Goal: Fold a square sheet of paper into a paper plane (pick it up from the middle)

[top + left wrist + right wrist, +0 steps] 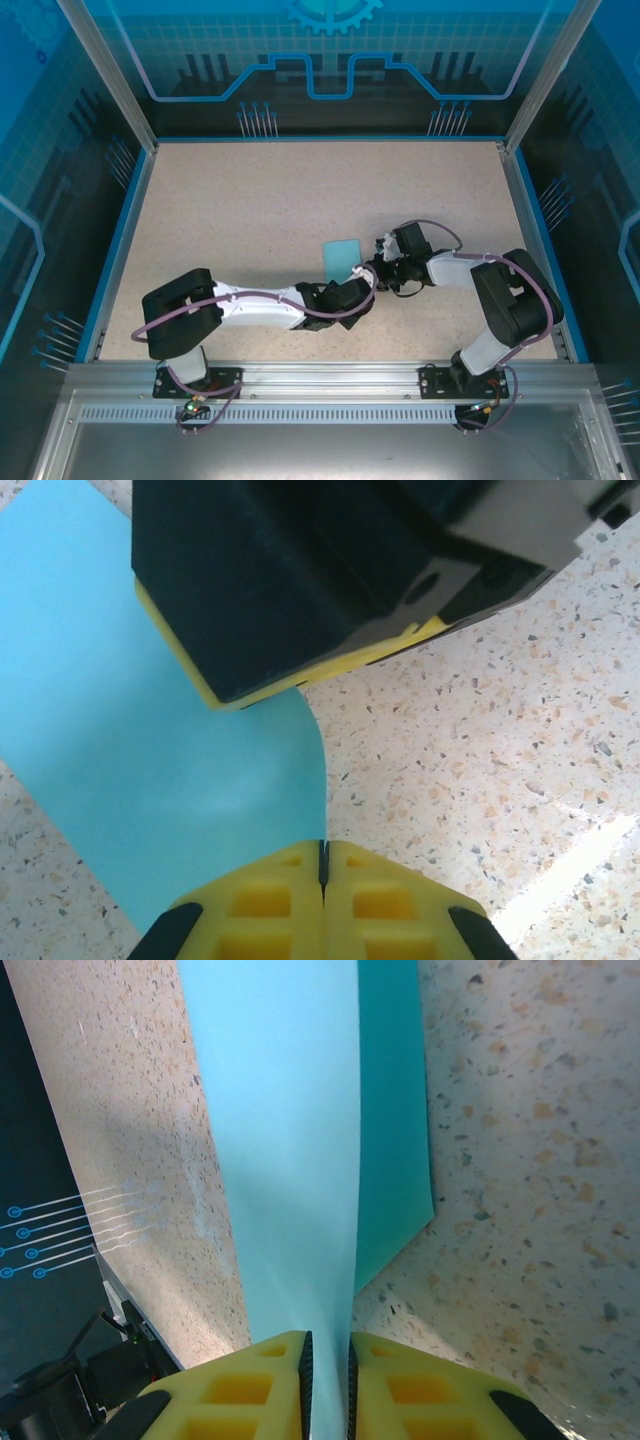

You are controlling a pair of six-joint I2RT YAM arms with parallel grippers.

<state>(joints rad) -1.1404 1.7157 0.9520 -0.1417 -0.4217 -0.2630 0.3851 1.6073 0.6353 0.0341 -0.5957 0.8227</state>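
- Cyan sheet (342, 259) lies near the worktop's (250, 200) middle, a little towards the right edge — you'll see its near side curling up.
- Your left gripper (323, 858) is clamped tight on the sheet's edge.
- Your right gripper (328, 1345) — jaws narrow — has the raised paper loose between them.

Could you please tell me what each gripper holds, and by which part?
Only the left gripper holds the square sheet of paper, at its edge; the right gripper is slightly open around its lifted edge.
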